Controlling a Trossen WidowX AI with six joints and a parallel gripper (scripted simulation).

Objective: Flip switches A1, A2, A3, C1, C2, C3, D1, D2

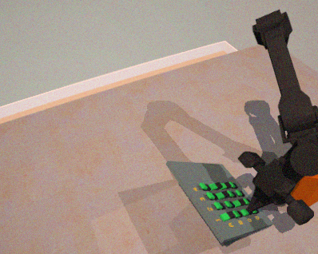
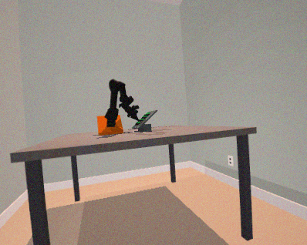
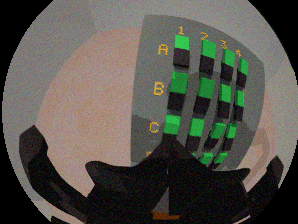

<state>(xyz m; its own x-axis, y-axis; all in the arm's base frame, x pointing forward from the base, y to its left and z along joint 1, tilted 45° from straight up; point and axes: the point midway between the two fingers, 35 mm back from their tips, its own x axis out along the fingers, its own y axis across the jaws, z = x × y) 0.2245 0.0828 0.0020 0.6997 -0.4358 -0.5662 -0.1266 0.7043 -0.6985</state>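
The tilted grey panel (image 1: 189, 172) (image 2: 154, 114) (image 3: 146, 70) bears rows of green-and-dark rocker switches. In the wrist view, A1 (image 3: 182, 43), A2 (image 3: 208, 49) and A3 (image 3: 229, 58) are at the top. C1 (image 3: 172, 125), C2 (image 3: 196, 128) and C3 (image 3: 218, 131) are lower. Which ends are raised is hard to tell. My gripper (image 1: 249, 210) (image 2: 139, 119) (image 3: 168, 140) is shut and empty, its tip at the dark near end of C1; contact cannot be told. It hides D1 and most of D2.
Row B, with B1 (image 3: 179, 82), lies between rows A and C. Column 4, with A4 (image 3: 243, 66), is on the panel's right. The panel stands on the table (image 1: 69, 160) (image 2: 206, 135), close to the arm's orange base (image 1: 315, 189) (image 2: 103, 125).
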